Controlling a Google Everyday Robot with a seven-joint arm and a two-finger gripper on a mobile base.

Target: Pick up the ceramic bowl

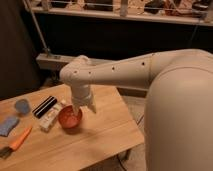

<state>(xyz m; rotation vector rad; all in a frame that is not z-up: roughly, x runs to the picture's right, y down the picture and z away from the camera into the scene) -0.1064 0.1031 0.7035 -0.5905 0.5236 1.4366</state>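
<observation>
– Starting at the jaws: what do you record?

– Jaws point straight down over the ceramic bowl. They stand parted: both fingers hang well above the bowl. No closure on the rim is evident. The arm comes in from the right, above the table's far edge.

– Position of the bowl?

– Upright on the table, about midway between far and near edges and well in from the right edge. It appears to rest on the wood, not lifted.

– Neighbouring items?

– A white box lies just beside the bowl on its left, and a black striped block is next to that, nearer the far edge. Further left are a blue-grey round object, a blue cloth and an orange-handled brush, the last towards the near edge.

– Progress assessment?

– Descent judged not yet complete, with the jaws still above the bowl. Outstanding: lowering the jaws, closing on the rim and raising the bowl clear. The white box sits close, so I judge that a lift straight up would avoid disturbing it.
</observation>
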